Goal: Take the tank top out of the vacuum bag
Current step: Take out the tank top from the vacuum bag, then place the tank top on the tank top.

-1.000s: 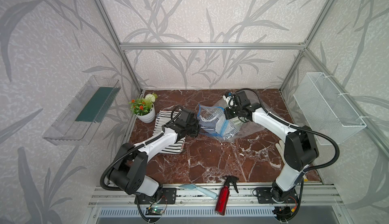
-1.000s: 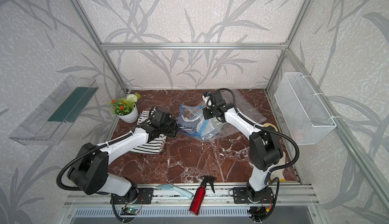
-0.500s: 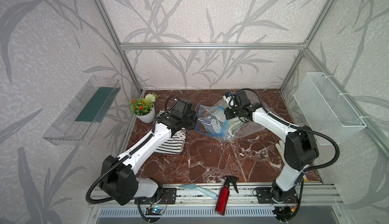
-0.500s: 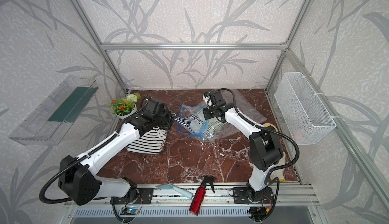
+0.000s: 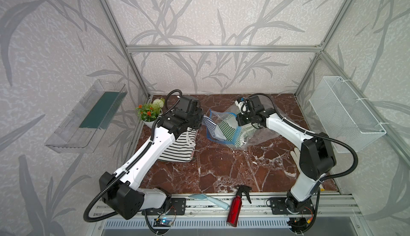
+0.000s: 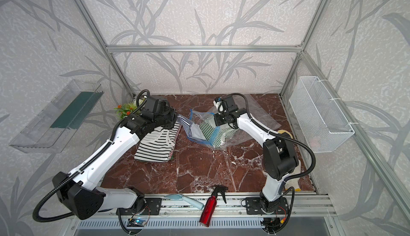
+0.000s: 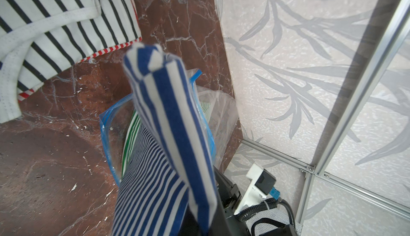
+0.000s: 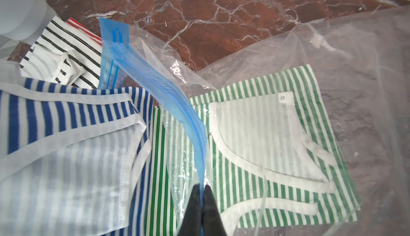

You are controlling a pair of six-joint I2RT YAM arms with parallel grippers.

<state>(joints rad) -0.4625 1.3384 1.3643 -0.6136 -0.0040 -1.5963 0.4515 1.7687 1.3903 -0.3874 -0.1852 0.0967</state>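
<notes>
Both pinch: right gripper (image 8: 202, 189) the clear vacuum bag's (image 8: 332, 46) blue strip (image 8: 155, 79), left gripper (image 5: 199, 121) the tank top (image 7: 168, 124).

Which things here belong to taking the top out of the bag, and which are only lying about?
Job: bag, held at its blue strip by the right pincer; blue-striped top, partly out, gripped by the left pincer; green-striped top, inside the bag.

Lying about: black-striped top on the table, plant, spray bottle, brush, wire basket, wall shelf.
</notes>
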